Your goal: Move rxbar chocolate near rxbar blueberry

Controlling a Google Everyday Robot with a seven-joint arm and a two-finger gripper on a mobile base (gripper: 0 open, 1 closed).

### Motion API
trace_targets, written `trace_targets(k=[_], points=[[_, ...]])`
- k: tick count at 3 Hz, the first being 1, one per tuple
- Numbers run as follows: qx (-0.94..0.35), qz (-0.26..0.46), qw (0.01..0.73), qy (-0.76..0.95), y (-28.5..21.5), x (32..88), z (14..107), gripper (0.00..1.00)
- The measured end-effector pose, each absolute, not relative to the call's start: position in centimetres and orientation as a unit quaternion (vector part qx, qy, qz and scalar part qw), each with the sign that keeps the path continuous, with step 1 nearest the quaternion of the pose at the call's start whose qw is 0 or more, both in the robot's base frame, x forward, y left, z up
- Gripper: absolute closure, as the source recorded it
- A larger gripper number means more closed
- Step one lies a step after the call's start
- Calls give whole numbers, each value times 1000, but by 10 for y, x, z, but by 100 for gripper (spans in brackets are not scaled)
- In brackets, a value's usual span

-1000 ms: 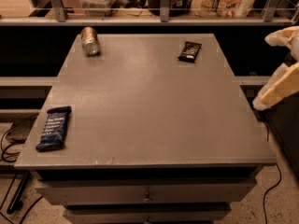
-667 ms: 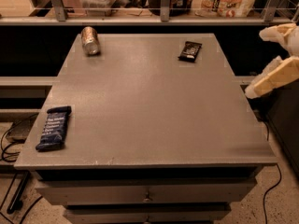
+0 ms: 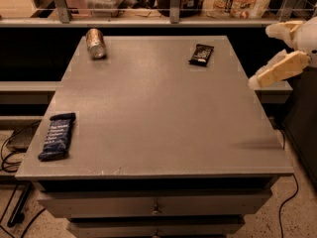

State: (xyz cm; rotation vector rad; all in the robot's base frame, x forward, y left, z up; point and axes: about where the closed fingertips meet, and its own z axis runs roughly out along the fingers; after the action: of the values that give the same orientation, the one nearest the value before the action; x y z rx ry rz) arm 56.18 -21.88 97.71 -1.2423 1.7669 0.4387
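Two bars; gripper [image 3: 262, 56] spread wide, three o'clock.
Pinch rxbar chocolate [image 3: 201, 54], one o'clock, across its width; rxbar blueberry [image 3: 57, 136] at eight.

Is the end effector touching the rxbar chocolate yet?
Apart. Camera view shows the end effector right of the table, with tabletop between it and the rxbar chocolate.

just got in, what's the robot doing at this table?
Nothing is being held yet. The gripper hangs open off the right edge of the table, empty. The rxbar chocolate lies untouched near the far right corner, and the rxbar blueberry sits at the near left edge, so the two bars are about as far apart as the tabletop allows. A can lies on its side at the far left.
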Motion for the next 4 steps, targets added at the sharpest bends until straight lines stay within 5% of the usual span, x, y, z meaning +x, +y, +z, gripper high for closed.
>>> trace_targets(k=[4], points=[[-429,194,504,724,-192,674,933,0]])
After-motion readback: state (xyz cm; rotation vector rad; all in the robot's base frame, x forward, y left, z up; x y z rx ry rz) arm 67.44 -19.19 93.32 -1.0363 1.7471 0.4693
